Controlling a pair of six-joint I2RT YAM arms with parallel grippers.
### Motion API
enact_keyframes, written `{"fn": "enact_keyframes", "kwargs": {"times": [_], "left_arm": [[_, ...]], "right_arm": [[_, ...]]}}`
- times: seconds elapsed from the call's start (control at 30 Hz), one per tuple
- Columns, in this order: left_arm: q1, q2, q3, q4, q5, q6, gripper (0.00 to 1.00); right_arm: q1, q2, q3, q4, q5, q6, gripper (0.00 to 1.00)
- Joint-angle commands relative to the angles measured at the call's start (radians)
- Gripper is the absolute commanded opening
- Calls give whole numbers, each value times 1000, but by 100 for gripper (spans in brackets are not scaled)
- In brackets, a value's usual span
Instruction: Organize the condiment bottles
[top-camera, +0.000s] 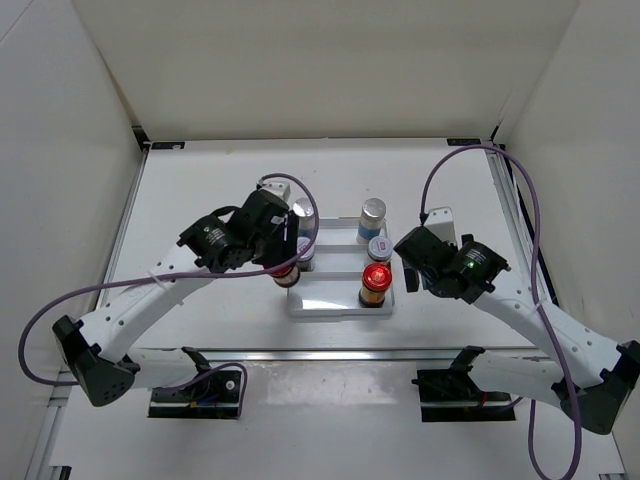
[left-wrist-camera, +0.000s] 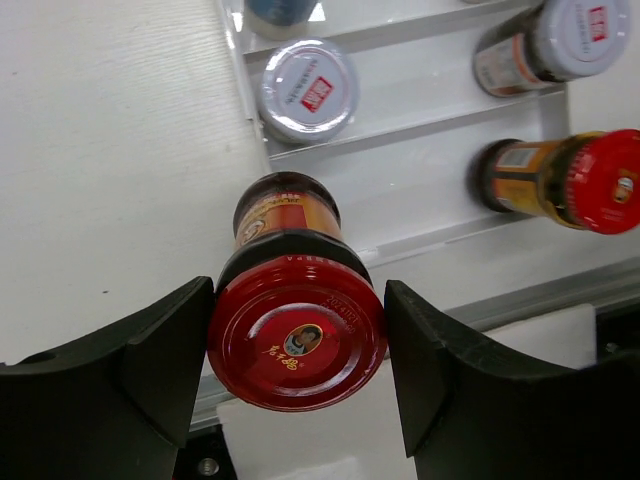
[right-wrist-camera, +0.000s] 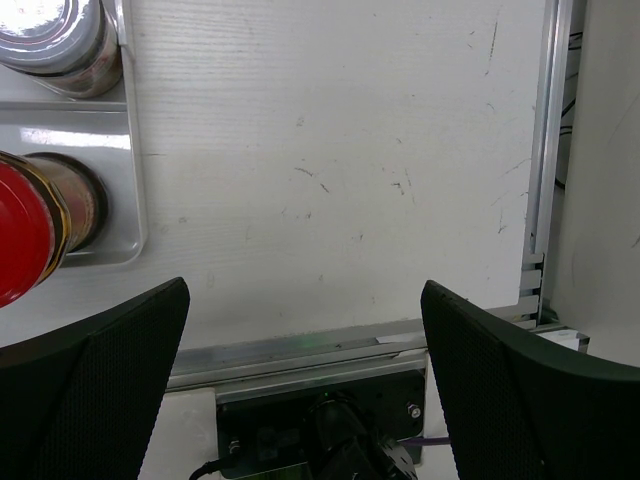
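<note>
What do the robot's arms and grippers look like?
The left arm and right arm have white links, black joint housings and purple cables. The left gripper and right gripper have curved black fingers. A green light glows on the right wrist.

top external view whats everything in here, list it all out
white stepped tray: one, white, table centre
silver-capped bottles: two, blue-white labels, back step; left one partly hidden by the left arm
grey-lidded jars: two, dark, middle step
red-lidded jar: one, dark with red lid, front step, right side
held red-lidded jar: one, dark with red lid, at the tray's front left edge
table: one, white, under everything
purple cables: two, purple, one looping off each arm
left claw: one, black, shut on the held red-lidded jar
right claw: one, black, open, right of the tray
</note>
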Motion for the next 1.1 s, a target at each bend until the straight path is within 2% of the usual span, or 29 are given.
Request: {"fn": "enact_keyframes", "kwargs": {"times": [0.0, 0.27, 0.6, 1.07], "left_arm": [[-60, -37, 71, 11, -25, -71, 11], [-174, 4, 42, 72, -134, -132, 11], [-192, -42, -168, 301, -208, -114, 11], [-211, 61, -179, 379, -188, -113, 14]], "right_arm": [[-2, -25, -5, 0, 30, 20, 100], [-2, -25, -5, 0, 30, 20, 100], [-2, -25, -5, 0, 21, 20, 100], [-2, -34, -5, 9, 21, 11, 100]]}}
